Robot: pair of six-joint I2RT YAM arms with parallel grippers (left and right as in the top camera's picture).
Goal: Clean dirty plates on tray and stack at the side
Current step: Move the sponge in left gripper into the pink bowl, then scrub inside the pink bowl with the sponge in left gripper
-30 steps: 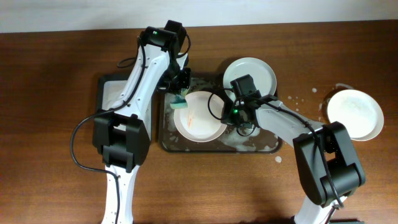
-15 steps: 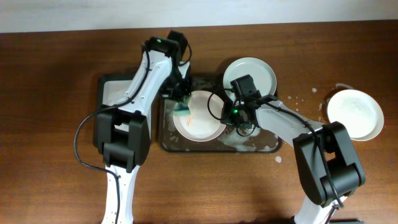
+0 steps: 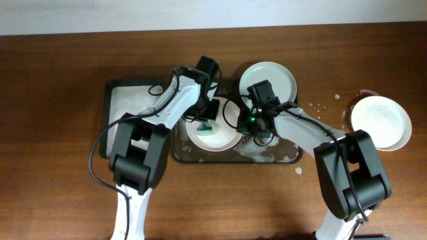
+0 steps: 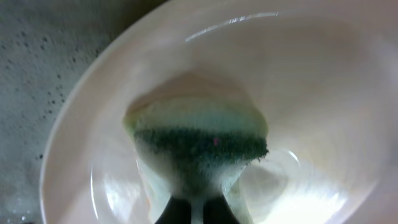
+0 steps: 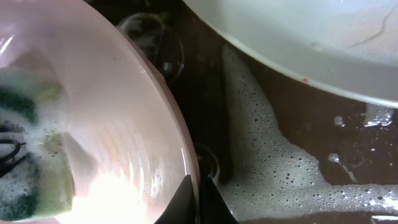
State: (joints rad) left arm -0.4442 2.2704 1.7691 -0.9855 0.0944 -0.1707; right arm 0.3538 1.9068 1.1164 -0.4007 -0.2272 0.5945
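A pale pink plate (image 3: 223, 138) lies in the dark tray (image 3: 233, 159), which is wet with foam. My left gripper (image 3: 206, 122) is shut on a green sponge (image 3: 207, 128) and presses it into the plate's middle. In the left wrist view the sponge (image 4: 196, 146) fans out from the gripper (image 4: 198, 213) against the glossy plate (image 4: 311, 93). My right gripper (image 3: 249, 131) is shut on the plate's right rim; its view shows the jaws (image 5: 199, 200) pinching the edge of the plate (image 5: 112, 106). A pale mint plate (image 3: 268, 80) leans at the tray's back right corner. A white plate (image 3: 380, 122) rests on the table at the right.
A smaller black tray (image 3: 123, 100) with a wet pale floor lies left of the big tray, partly under my left arm. Soap foam (image 5: 267, 168) covers the tray floor beside the held plate. Water drops (image 3: 320, 107) speckle the wood between the tray and the white plate.
My left arm has swept the sponge from the plate's left rim to its middle. The right gripper and the plates have stayed in place.
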